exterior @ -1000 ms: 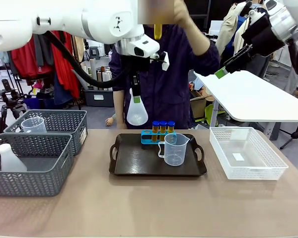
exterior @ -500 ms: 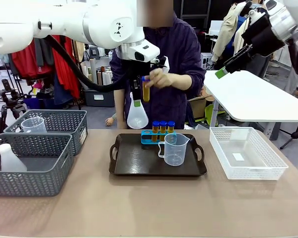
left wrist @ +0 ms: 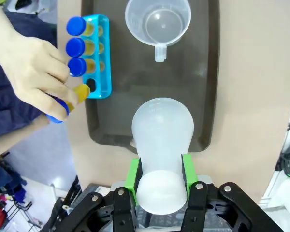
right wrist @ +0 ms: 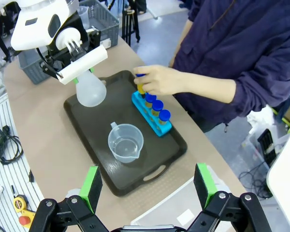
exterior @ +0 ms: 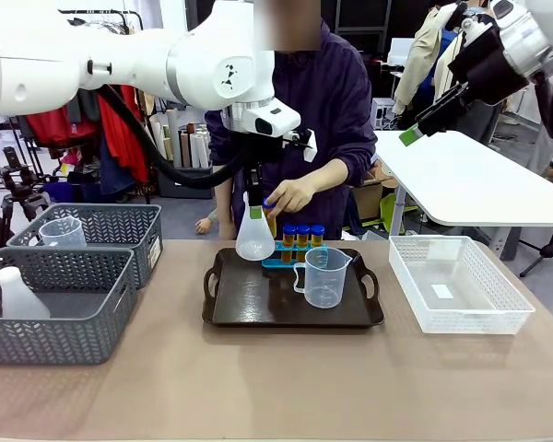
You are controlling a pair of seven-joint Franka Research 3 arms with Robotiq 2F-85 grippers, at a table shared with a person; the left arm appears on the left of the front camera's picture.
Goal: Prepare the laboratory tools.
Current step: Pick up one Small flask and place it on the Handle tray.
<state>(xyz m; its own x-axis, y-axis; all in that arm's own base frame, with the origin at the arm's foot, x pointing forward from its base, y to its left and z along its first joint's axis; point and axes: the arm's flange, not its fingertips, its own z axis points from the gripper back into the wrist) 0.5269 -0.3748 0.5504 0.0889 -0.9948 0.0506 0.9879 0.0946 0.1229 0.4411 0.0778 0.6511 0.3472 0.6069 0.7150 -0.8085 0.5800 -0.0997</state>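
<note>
While the left gripper (left wrist: pixel 160 180) clamps the flask (left wrist: pixel 162 133) neck, its bulb hangs over the tray (left wrist: pixel 203 96).

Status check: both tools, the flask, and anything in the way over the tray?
Left tool shut on flask, above tray. Right tool open, high. Person's hand putting fourth tube into rack, close beside flask.

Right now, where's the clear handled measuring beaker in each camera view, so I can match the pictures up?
Front view: the clear handled measuring beaker stands on the dark tray's right half, in front of the small blue four-hole rack.
Left wrist view: top centre, seen from above, handle toward the translucent white conical flask.
Right wrist view: picture centre, on the tray.
Shared landmark: the rack beside it.
</note>
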